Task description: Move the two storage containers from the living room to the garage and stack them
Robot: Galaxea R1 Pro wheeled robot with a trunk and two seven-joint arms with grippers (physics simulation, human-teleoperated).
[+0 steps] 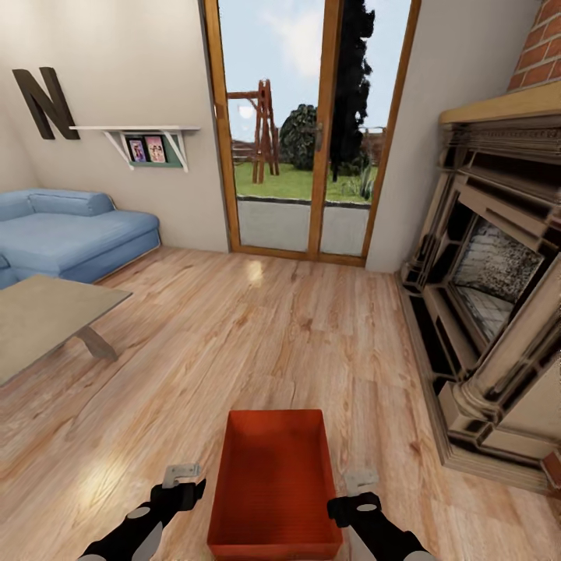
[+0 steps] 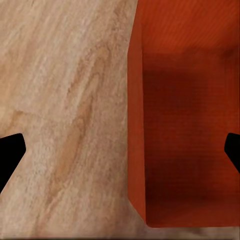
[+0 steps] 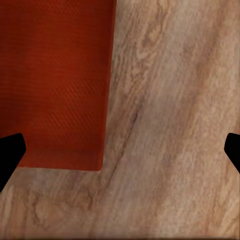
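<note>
One red-orange open-topped storage container rests on the light wood planks of the living room, right in front of me. My left gripper hovers at its left long wall and my right gripper at its right long wall. In the left wrist view the container has its wall running between the widely spread fingertips of the open left gripper. The right wrist view has the container with its wall and a corner between the spread fingertips of the open right gripper. Neither holds anything. The garage is out of view.
A stone fireplace lines the right side. A low table and a blue sofa stand at the left. Wood-framed glass doors to a garden are straight ahead. Open wood floor stretches beyond the container.
</note>
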